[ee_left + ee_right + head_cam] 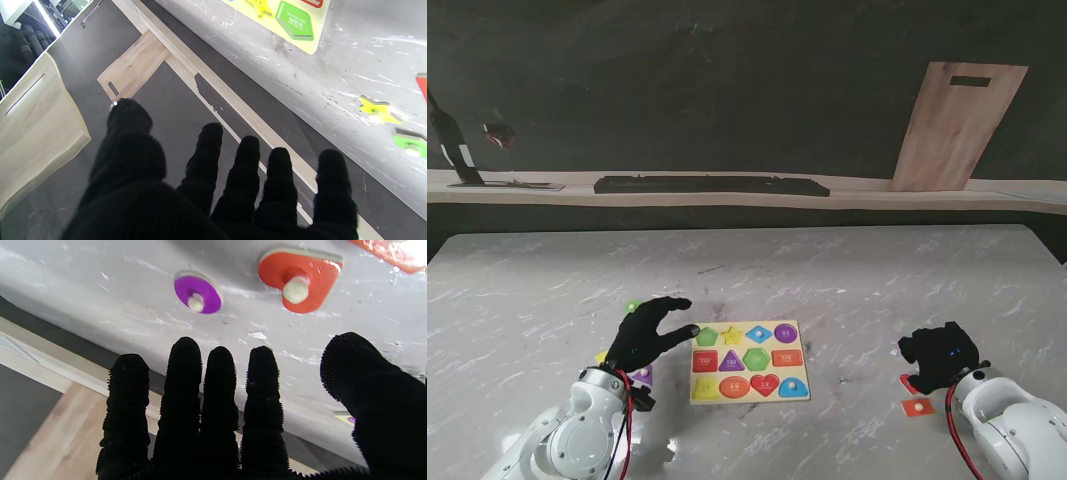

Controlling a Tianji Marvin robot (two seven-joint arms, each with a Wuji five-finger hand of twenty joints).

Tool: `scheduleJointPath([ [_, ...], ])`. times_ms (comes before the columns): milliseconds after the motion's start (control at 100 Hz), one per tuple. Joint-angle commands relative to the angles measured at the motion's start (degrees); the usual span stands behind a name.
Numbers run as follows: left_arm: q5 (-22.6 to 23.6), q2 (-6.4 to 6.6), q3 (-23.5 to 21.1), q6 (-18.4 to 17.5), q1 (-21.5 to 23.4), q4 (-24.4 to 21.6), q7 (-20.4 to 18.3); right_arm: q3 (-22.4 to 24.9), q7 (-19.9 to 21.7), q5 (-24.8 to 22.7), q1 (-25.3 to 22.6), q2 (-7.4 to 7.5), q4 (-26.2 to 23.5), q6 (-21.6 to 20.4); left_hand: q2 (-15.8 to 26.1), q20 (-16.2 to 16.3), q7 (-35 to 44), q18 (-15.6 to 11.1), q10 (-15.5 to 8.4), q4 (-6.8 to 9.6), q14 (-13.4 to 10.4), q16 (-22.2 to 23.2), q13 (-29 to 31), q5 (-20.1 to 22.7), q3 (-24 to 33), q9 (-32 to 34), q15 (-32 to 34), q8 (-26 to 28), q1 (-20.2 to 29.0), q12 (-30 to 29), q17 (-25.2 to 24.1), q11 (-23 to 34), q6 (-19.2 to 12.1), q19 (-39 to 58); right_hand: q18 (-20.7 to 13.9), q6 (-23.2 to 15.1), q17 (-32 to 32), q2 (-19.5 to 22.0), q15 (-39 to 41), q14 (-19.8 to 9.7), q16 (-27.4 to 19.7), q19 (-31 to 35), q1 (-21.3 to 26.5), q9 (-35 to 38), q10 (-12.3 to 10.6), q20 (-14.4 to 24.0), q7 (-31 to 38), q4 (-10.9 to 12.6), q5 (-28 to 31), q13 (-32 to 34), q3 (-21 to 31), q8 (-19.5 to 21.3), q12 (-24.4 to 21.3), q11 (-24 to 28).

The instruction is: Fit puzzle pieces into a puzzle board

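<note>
The yellow puzzle board point(800, 329) lies in the middle of the marble table, with coloured shape slots. My left hand point(649, 333) hovers just left of it, open, fingers spread and holding nothing. Around it lie a green piece point(633, 306), a yellow piece point(602, 356) and a purple piece point(644, 375). The left wrist view shows the board's corner point(313, 46), a loose yellow star point(378, 110) and a green piece point(412, 145). My right hand point(939, 357) is open to the right of the board, over a red piece point(908, 383) and an orange square point(917, 407). Its wrist view shows a purple circle point(198, 295) and a red heart point(298, 281).
A wooden cutting board point(957, 125) leans against the dark back wall. A long black bar point(712, 185) lies on the ledge behind the table, and a dark bottle point(452, 140) stands at the far left. The table's far half is bare marble.
</note>
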Motion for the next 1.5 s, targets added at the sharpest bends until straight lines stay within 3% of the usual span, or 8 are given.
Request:
scheduleJointPath([
  [0,-0.3,-0.20,0.2,0.2,0.0,0.0,-0.1,0.2,0.1,0.4,-0.8,-0.27,0.2,1.2,1.7,0.8,-0.9,-4.7,-0.4,2.10,-1.7,-0.2,0.5,1.1,-2.3,0.8,-1.1,-0.2,0.6,-0.5,-0.8,-1.3,-1.6,-0.6,1.6,1.3,-0.1,-0.2,2.2,1.7,1.2,2.2,-0.4,0.9,1.8,2.3,0.3,1.5,1.5,0.4,0.7,0.4,0.7,1.7],
  [240,-0.3,-0.22,0.3,0.3,-0.1,0.1,0.0,-0.2,-0.6,1.3,-0.2,-0.34,2.1,3.1,1.9,0.8,-0.9,-4.8,-0.5,2.08,-1.8,-0.3,0.5,0.9,-2.3,0.8,-1.1,-0.2,0.6,-0.5,-0.9,-1.3,-1.6,-0.7,2.1,0.4,0.7,1.7,3.3,2.2,2.0,3.0,-0.7,3.5,1.6,3.1,1.4,1.5,4.7,2.1,-1.3,1.4,0.8,2.2],
  [570,-0.4,-0.25,0.4,0.5,-0.2,0.1,0.0,-1.5,0.7,2.2,0.7,-0.23,3.6,3.4,1.9,0.7,-0.9,-4.8,-0.5,2.07,-1.7,-0.3,0.4,1.0,-2.3,0.7,-1.1,-0.3,0.6,-0.6,-0.9,-1.3,-1.5,-0.7,2.3,-0.7,1.5,0.3,3.6,2.3,2.3,3.1,0.5,5.2,1.3,3.5,2.1,-0.1,6.4,3.4,-0.7,0.4,0.9,2.3],
  [950,-0.4,-0.26,0.4,0.6,-0.2,0.1,0.0,-2.9,0.7,2.7,1.6,-0.18,5.0,4.4,1.9,0.7,-0.9,-4.8,-0.3,2.08,-1.6,-0.3,0.3,1.2,-2.3,0.7,-1.1,-0.2,0.6,-0.6,-0.9,-1.3,-1.4,-0.7,2.4,-2.9,2.6,-1.7,3.9,2.3,2.5,3.3,3.4,7.2,0.7,3.6,6.0,-4.7,7.2,4.8,-0.1,-5.4,1.0,2.1],
  [1490,-0.4,-0.26,0.5,0.6,-0.2,0.1,0.1,-4.2,0.9,3.5,2.3,-0.22,6.2,5.8,1.9,0.7,-1.0,-4.8,-0.3,2.09,-1.6,-0.3,0.3,1.0,-2.3,0.6,-1.1,-0.3,0.6,-0.6,-1.0,-1.3,-1.5,-0.7,2.3,-7.3,3.4,-2.5,4.1,1.9,2.4,3.5,8.2,10.2,-0.6,3.4,11.5,-7.9,7.8,6.3,-0.1,-9.7,0.9,2.0],
])
